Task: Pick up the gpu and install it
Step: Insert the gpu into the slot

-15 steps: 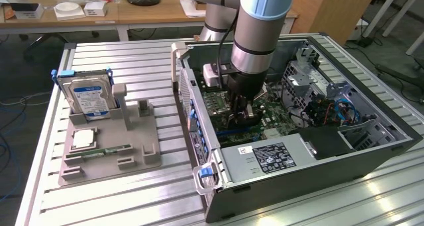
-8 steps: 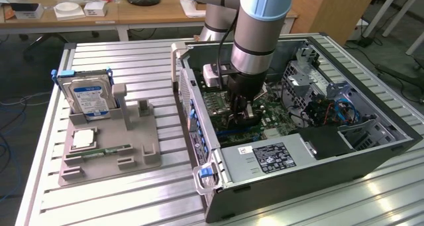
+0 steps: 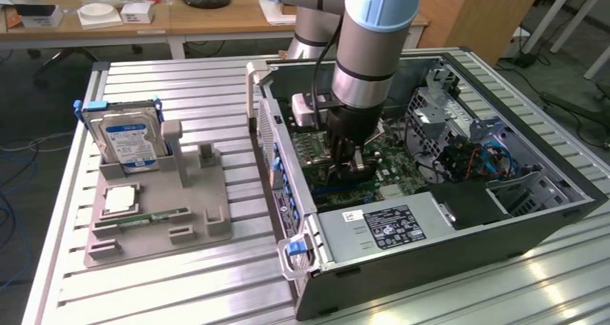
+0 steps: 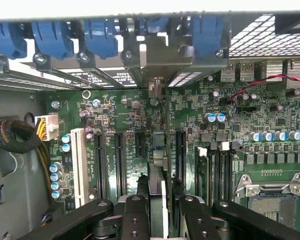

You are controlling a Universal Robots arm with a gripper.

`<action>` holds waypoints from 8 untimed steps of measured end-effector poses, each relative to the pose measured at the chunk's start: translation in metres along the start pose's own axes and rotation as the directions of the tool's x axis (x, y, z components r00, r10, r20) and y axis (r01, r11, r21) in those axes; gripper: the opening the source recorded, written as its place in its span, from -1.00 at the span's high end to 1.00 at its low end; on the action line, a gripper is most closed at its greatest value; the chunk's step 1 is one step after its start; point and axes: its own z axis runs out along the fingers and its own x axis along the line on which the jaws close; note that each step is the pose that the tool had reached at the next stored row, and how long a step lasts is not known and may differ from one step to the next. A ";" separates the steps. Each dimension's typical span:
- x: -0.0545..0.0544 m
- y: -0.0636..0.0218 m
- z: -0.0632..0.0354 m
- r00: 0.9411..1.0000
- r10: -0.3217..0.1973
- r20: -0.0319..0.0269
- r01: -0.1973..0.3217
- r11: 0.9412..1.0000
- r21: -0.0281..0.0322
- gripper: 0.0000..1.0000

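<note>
Wrist view carries little legible writing: a white sticker (image 4: 121,77) under the case's rear edge and the fine white print on the green motherboard (image 4: 115,107) are both too small to read. In the exterior view the black label (image 3: 389,227) on the silver power supply (image 3: 343,233) and the blue label on the hard drive (image 3: 128,139) hold text that cannot be made out either. The gpu (image 4: 158,155) is seen edge-on as a thin upright card, green board on one side and dark on the other, with its silver bracket end reaching toward the row of blue clips (image 4: 97,35) at the rear wall. The gripper (image 4: 157,200) pinches it between black fingers (image 4: 135,215), one pressed on each face. The card stands over the motherboard between long black slots (image 4: 180,150), with a white slot (image 4: 79,167) farther off and the processor socket (image 4: 270,197) well apart on the other side; whether its lower edge touches the board cannot be told. In the exterior view the arm (image 3: 367,46) drops through the open side of the computer case (image 3: 533,218), its gripper (image 3: 351,169) deep inside, hemmed by the case walls, the drive cage on the exterior view's right and the power supply nearer the camera. On the ribbed table (image 3: 191,289), beside the case on the exterior view's left, a grey tray (image 3: 162,196) holds the hard drive upright and a memory stick (image 3: 153,216) standing on its long edge.
</note>
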 end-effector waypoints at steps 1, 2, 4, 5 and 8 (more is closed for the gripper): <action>0.000 0.0000 0.0000 1.000 0.000 0.000 0.000 1.000 0.000 0.44; 0.000 0.0000 0.0000 1.000 0.000 0.000 0.000 1.000 0.000 0.44; 0.000 0.0000 0.0001 1.000 0.000 0.000 0.000 1.000 0.000 0.44; 0.000 0.0000 0.0001 1.000 0.000 0.000 0.000 1.000 0.000 0.44; 0.000 0.0000 0.0001 1.000 0.000 0.000 0.000 1.000 0.000 0.44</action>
